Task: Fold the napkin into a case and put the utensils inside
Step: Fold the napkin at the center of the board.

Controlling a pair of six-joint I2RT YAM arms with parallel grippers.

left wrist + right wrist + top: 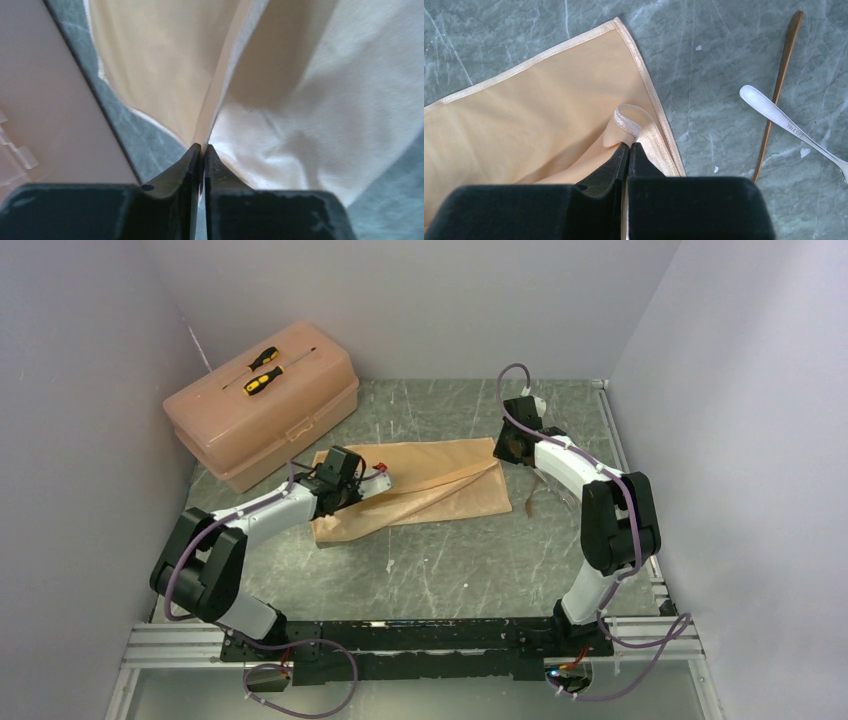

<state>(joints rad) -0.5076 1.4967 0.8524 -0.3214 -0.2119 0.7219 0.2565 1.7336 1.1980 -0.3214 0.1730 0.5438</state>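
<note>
The peach-tan satin napkin [425, 485] lies partly folded on the table, a raised fold running from left to right. My left gripper [350, 485] is shut on the napkin's left part; in the left wrist view its jaws [202, 147] pinch a lifted fold of the cloth [310, 100]. My right gripper [512, 448] is shut on the right end of the raised fold, with the hem curled at its jaws [628, 145]. The utensils lie right of the napkin [535, 495]: a thin golden-brown piece [780, 80] and a silver handle [774, 114] crossing it.
The pink plastic toolbox [262, 412] stands at the back left with two yellow-and-black screwdrivers [262, 372] on its lid; its side shows close by in the left wrist view [45, 110]. Grey walls enclose the table on three sides.
</note>
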